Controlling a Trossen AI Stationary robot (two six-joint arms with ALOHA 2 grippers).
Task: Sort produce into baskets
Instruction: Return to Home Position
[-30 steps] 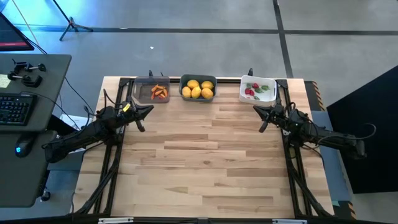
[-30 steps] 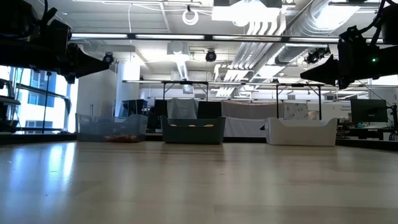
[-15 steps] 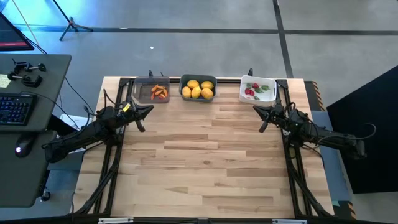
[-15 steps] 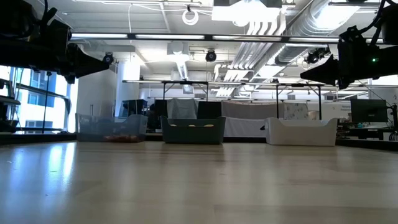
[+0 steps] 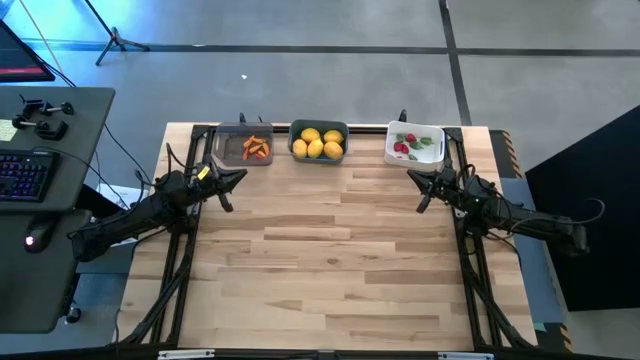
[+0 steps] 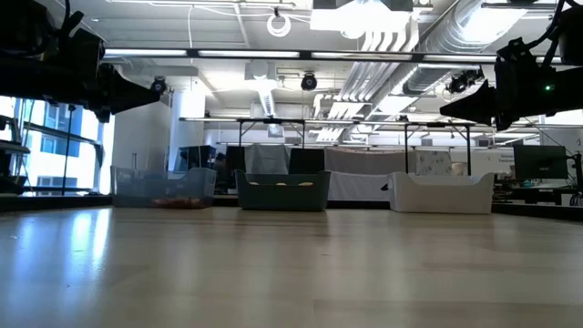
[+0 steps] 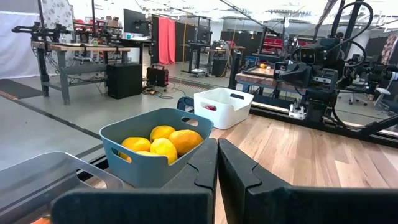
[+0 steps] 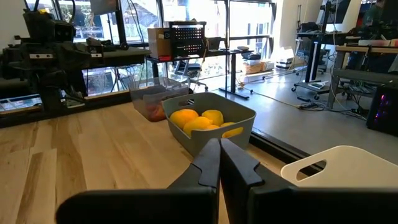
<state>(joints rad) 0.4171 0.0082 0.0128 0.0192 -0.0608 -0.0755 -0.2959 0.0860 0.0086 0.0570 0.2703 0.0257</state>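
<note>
Three bins stand in a row along the table's far edge. The clear-grey bin (image 5: 243, 146) holds orange carrots, the dark teal bin (image 5: 318, 141) holds yellow mangoes (image 7: 163, 142), and the white bin (image 5: 414, 144) holds red and green bits. My left gripper (image 5: 237, 178) is shut and empty above the table, just near of the clear-grey bin; its fingers meet in the left wrist view (image 7: 217, 163). My right gripper (image 5: 414, 180) is shut and empty, just near of the white bin; its fingers meet in the right wrist view (image 8: 220, 163).
The wooden tabletop (image 5: 330, 260) lies bare from the bins to the near edge. A desk with a keyboard (image 5: 25, 175) stands off the table's left side. Both arms hang above the table in the low view, the bins just behind them (image 6: 282, 189).
</note>
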